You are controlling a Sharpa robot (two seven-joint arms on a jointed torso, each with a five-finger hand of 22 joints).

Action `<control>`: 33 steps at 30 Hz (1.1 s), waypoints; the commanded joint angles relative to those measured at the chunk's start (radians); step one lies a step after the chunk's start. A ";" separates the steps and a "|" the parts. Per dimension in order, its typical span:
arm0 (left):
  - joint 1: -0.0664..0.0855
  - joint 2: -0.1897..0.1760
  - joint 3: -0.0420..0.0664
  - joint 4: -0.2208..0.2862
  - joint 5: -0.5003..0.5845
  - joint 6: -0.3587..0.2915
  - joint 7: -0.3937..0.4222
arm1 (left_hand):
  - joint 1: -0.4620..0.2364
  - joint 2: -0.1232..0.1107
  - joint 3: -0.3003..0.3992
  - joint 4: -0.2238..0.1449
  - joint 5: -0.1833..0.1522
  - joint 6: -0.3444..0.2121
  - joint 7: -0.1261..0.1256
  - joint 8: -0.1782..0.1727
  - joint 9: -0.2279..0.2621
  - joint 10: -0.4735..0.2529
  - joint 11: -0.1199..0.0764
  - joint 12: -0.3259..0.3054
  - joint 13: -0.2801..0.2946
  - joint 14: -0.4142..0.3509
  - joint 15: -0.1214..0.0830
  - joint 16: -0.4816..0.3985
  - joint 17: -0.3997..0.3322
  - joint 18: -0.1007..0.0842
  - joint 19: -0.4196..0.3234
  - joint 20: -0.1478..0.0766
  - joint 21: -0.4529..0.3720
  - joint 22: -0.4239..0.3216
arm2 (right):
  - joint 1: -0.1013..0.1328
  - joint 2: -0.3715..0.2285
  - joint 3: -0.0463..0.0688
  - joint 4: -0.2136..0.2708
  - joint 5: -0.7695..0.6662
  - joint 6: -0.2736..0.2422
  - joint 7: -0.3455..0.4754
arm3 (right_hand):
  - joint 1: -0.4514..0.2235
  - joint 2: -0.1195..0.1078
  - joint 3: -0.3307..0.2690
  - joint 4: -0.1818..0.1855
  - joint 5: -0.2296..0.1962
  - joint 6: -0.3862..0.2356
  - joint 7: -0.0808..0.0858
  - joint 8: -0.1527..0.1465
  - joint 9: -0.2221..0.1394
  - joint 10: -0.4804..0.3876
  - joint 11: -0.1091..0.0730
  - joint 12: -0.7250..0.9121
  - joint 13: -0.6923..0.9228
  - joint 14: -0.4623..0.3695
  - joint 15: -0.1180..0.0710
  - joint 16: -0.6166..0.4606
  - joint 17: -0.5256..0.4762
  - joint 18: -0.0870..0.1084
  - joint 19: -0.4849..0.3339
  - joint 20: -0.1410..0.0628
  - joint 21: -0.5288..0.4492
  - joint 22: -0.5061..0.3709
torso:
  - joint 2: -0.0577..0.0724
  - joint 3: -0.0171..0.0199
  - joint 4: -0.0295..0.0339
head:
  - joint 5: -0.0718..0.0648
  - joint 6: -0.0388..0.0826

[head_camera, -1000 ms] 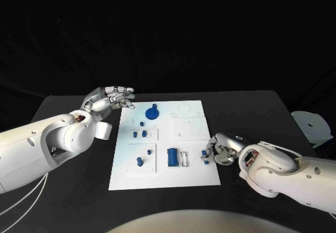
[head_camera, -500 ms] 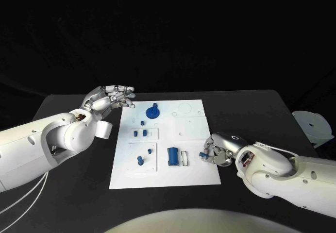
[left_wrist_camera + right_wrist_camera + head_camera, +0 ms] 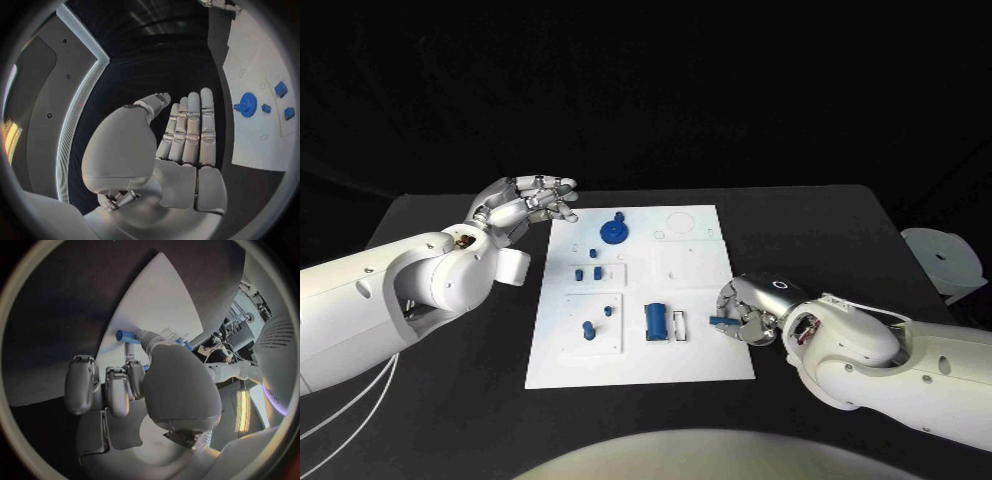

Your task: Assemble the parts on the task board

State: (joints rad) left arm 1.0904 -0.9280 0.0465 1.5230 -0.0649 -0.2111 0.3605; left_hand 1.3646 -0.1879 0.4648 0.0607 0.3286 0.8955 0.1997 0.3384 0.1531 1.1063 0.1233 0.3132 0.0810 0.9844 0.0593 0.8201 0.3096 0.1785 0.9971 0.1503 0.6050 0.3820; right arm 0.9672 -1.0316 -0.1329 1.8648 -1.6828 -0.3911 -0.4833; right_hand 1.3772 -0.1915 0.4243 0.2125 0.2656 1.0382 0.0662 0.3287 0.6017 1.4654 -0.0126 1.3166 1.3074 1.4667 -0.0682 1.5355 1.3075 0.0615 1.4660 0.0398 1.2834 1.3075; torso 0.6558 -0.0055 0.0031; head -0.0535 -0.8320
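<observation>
Fingers of the right hand were clamped on a small blue plastic peg, held level over the white task board's right edge, ready for insertion; the left hand, empty-fingered, was held off its far-left corner.

- The black table spread under everything, its surface matte and dark.
- A pale round object sat at the table's far right edge, well apart from the middle of the table; what it was could not be told.
- A black backdrop hung behind the table.
</observation>
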 commanded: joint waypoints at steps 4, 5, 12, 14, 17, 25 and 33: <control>0.000 0.000 0.001 0.003 0.004 0.014 0.005 | 0.005 0.004 -0.001 -0.002 0.005 0.001 0.004 -0.005 -0.001 -0.003 0.004 -0.007 0.001 -0.001 0.002 -0.002 -0.001 0.003 0.007 -0.001 -0.007 -0.001 | -0.007 -0.003 -0.007 0.012 0.035 0.000 -0.028 | -0.050 0.002 0.117 -0.080 0.032 0.001 -0.007 0.017 0.024 0.016 -0.006 0.003 0.103 0.084 -0.011 0.000 0.163 -0.012 0.028 -0.009 0.013 0.197 | 0.000 -0.0005 0.0007 | 0.002 -0.002; 0.000 0.001 0.001 0.003 0.004 0.014 0.005 | 0.005 0.004 -0.001 -0.002 0.005 0.001 0.004 -0.005 -0.001 -0.003 0.004 -0.007 0.001 -0.001 0.002 -0.002 -0.001 0.003 0.007 -0.001 -0.007 -0.001 | -0.005 -0.004 -0.006 0.015 0.047 -0.011 -0.027 | -0.060 0.003 0.128 -0.083 0.036 -0.002 -0.008 0.020 0.028 0.017 -0.006 0.004 0.104 0.084 -0.011 0.000 0.164 -0.012 0.028 -0.009 0.014 0.198 | 0.000 -0.0007 0.0007 | 0.002 -0.002; 0.000 0.001 0.001 0.004 0.004 0.013 0.005 | 0.006 0.004 -0.001 -0.003 0.006 0.001 0.004 -0.005 -0.001 -0.003 0.004 -0.007 0.001 -0.001 0.002 -0.002 -0.001 0.003 0.007 -0.001 -0.007 -0.001 | 0.009 0.006 -0.004 0.039 0.155 -0.115 0.004 | -0.085 0.001 0.151 -0.092 0.043 -0.007 -0.008 0.028 0.040 0.019 -0.006 0.005 0.104 0.085 -0.011 0.001 0.166 -0.012 0.029 -0.010 0.015 0.198 | 0.000 -0.0002 0.0009 | 0.003 -0.001; 0.000 0.002 0.001 0.004 0.004 0.013 0.005 | 0.006 0.004 -0.001 -0.003 0.006 0.001 0.004 -0.005 -0.001 -0.003 0.004 -0.007 0.001 -0.001 0.002 -0.002 -0.001 0.003 0.007 -0.001 -0.007 -0.001 | 0.012 0.011 -0.003 0.043 0.183 -0.136 0.013 | -0.093 0.001 0.154 -0.093 0.041 -0.008 -0.008 0.030 0.043 0.020 -0.006 0.006 0.105 0.085 -0.011 0.001 0.166 -0.012 0.029 -0.010 0.016 0.198 | 0.000 -0.0006 0.0007 | 0.003 -0.001; 0.000 0.002 0.001 0.004 0.004 0.014 0.005 | 0.006 0.004 -0.001 -0.003 0.006 0.001 0.004 -0.005 -0.001 -0.003 0.004 -0.007 0.001 -0.001 0.002 -0.002 -0.001 0.003 0.007 -0.001 -0.007 -0.001 | 0.015 0.023 -0.003 0.046 0.234 -0.163 0.029 | -0.105 0.000 0.159 -0.093 0.038 -0.009 -0.008 0.032 0.046 0.020 -0.006 0.006 0.106 0.085 -0.011 0.001 0.168 -0.012 0.029 -0.010 0.015 0.198 | 0.000 -0.0010 0.0012 | 0.003 0.000; 0.000 0.002 0.001 0.005 0.004 0.014 0.005 | 0.006 0.004 -0.001 -0.003 0.006 0.001 0.004 -0.005 -0.001 -0.003 0.004 -0.007 0.001 -0.001 0.002 -0.002 -0.001 0.003 0.007 -0.001 -0.007 -0.001 | 0.017 0.054 -0.002 0.036 0.342 -0.166 0.053 | -0.169 0.000 0.164 -0.070 0.016 -0.010 -0.009 0.036 0.053 0.024 -0.006 0.013 0.110 0.086 -0.011 0.003 0.173 -0.013 0.031 -0.009 0.020 0.199 | 0.000 -0.0011 0.0005 | 0.002 -0.001; 0.000 0.003 0.001 0.007 0.004 0.015 0.005 | 0.006 0.004 -0.001 -0.003 0.006 0.001 0.004 -0.005 -0.001 -0.003 0.004 -0.007 0.001 -0.001 0.002 -0.002 -0.001 0.003 0.007 -0.001 -0.007 -0.001 | 0.015 0.097 -0.003 0.002 0.409 -0.095 0.053 | -0.255 0.001 0.142 -0.024 0.047 0.004 -0.012 0.044 0.061 0.030 -0.008 0.025 0.119 0.088 -0.012 0.006 0.181 -0.014 0.032 -0.011 0.025 0.200 | 0.001 -0.0001 0.0004 | 0.004 -0.002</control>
State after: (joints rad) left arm 1.0904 -0.9271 0.0464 1.5265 -0.0648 -0.2111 0.3598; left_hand 1.3646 -0.1879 0.4648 0.0607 0.3286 0.8956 0.1997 0.3384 0.1533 1.1063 0.1234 0.3132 0.0807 0.9844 0.0593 0.8201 0.3097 0.1784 0.9971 0.1503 0.6050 0.3822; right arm 0.9839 -0.9390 -0.1352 1.8710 -1.3305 -0.5290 -0.4453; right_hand 1.1300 -0.1909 0.5631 0.1842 0.3100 1.0255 0.0638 0.3681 0.6615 1.4669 -0.0142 1.3365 1.3073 1.4665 -0.0754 1.5355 1.3073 0.0615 1.4666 0.0385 1.3067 1.3081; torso 0.6562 -0.0065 0.0038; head -0.0515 -0.8340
